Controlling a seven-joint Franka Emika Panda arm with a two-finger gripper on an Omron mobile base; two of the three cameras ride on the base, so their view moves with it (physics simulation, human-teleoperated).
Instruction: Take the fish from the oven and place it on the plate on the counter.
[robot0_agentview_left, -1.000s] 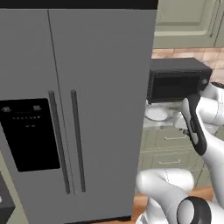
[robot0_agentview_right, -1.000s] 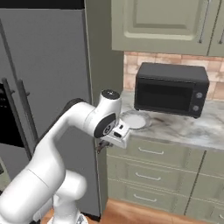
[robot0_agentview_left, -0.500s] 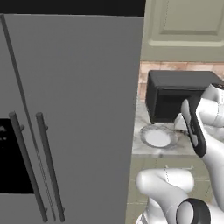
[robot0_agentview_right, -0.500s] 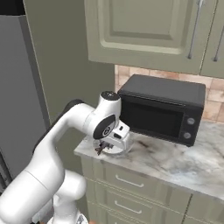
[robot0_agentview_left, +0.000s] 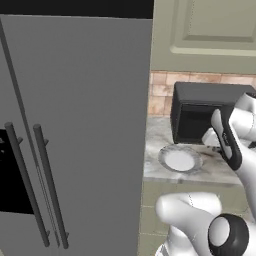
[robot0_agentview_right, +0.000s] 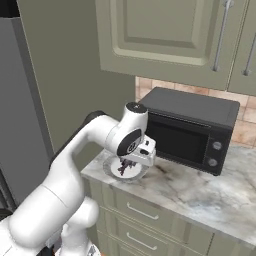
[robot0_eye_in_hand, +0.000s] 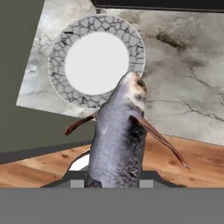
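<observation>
Plate (robot0_eye_in_hand: 96, 61) lies on the counter (robot0_eye_in_hand: 183, 87), ahead and left of the fingertips, empty. Gripper (robot0_agentview_right: 126, 167) points down over the counter's front edge, just beside the plate; arm bent at the elbow. Jaws narrowly closed on the fish (robot0_eye_in_hand: 119, 140), its head overlapping the plate's rim. Oven (robot0_agentview_right: 190, 129) behind, to the right.

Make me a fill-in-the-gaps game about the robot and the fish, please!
1. The gripper is holding the ____.
2. The round plate sits on the counter and has ____ on it yet.
3. The dark oven stands on the counter with its door ____.
4. In the left base view, the tall grey fridge stands to the ____ of the plate.

Missing words: fish; nothing; closed; left
</observation>
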